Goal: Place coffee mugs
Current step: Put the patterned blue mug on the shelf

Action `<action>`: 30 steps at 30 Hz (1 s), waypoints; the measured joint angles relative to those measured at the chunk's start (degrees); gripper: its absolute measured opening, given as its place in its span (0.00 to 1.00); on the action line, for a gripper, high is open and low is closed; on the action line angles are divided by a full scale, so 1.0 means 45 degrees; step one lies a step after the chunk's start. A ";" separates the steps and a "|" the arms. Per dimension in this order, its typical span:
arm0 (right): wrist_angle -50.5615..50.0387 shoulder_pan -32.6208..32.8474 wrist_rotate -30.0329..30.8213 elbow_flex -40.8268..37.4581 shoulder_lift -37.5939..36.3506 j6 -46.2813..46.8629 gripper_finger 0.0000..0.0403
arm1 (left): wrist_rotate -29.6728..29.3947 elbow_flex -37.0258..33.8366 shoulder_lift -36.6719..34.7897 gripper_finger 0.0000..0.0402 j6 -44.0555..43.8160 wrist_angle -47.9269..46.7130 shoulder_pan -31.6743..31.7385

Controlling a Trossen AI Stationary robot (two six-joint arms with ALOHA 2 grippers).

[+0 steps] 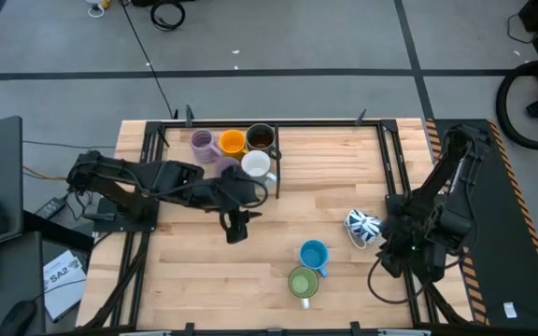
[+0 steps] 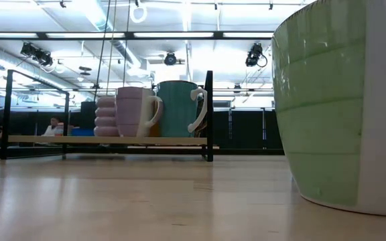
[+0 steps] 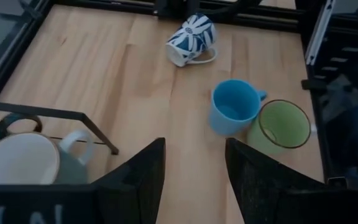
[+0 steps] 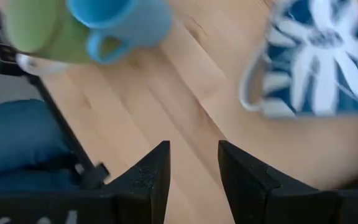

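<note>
Stock count, mugs on the table, as I read it from my station.

Placed, on the black wire rack (image 1: pixel 271 154) at the far edge, left of centre:
- purple mug (image 1: pixel 202 143), far left of the row
- orange mug (image 1: pixel 232 142), beside it
- dark grey mug (image 1: pixel 261 137), at the right end of the row
- white mug (image 1: pixel 256 165), nearer row, handle to the right
- a second purple mug (image 1: pixel 226 167), just left of the white one and partly hidden by the left arm

That makes five on the rack by my count.

Still loose on the bare wood:
- blue-patterned white mug (image 1: pixel 362 226), lying on its side at the right, just beside the right arm
- blue mug (image 1: pixel 313 255), upright, near centre-right
- green mug (image 1: pixel 304 282), upright, touching or almost touching the blue one on its near side

Three left to move, so I judge the job a little over half done.

Tools:
- left gripper (image 1: pixel 236 229), over open table just near of the rack, fingers (image 3: pixel 143 168) parted and holding nothing
- right gripper (image 4: pixel 192 163), well above the wood next to the patterned mug, fingers apart with nothing between them

I rate the tipped patterned mug as the awkward item, since it lies on its side.
</note>
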 joint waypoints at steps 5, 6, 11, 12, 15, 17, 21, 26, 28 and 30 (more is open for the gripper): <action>-0.0513 0.0557 -0.0816 -0.0570 0.0000 0.1715 0.35 | -0.0192 0.0000 0.0000 0.43 -0.0509 0.0004 -0.0168; -0.0479 0.0635 -0.0813 -0.0780 0.0005 0.1927 0.35 | -0.0237 0.0000 0.0000 0.43 -0.0628 0.0004 -0.0202; -0.0401 0.0765 -0.0740 -0.1837 0.0012 0.2805 0.35 | -0.0291 0.0000 0.0000 0.43 -0.0659 0.0004 -0.0204; -0.0376 0.0765 -0.0640 -0.1993 0.0015 0.2921 0.35 | -0.0295 0.0000 0.0000 0.43 -0.0659 0.0004 -0.0199; -0.0182 0.0765 -0.0503 -0.2376 0.0010 0.2958 0.35 | -0.0325 0.0000 0.0000 0.43 -0.0660 0.0009 -0.0180; -0.0041 0.0765 -0.0507 -0.2630 0.0015 0.2960 0.35 | -0.0330 0.0000 0.0000 0.43 -0.0661 0.0020 -0.0180; 0.0228 0.0765 -0.0167 -0.2981 0.0015 0.2967 0.35 | -0.0330 0.0000 0.0000 0.43 -0.0974 0.0029 -0.0180; 0.0874 0.0765 0.0100 -0.3442 0.0015 0.2967 0.35 | -0.0330 0.0000 0.0000 0.43 -0.1072 0.0029 -0.0180; 0.1162 0.0765 0.0136 -0.3675 0.0015 0.2967 0.35 | -0.0330 0.0000 0.0000 0.43 -0.1072 0.0029 -0.0180; 0.1515 0.0760 0.0434 -0.3875 0.0015 0.2967 0.35 | -0.0330 0.0000 0.0000 0.43 -0.1074 0.0029 -0.0180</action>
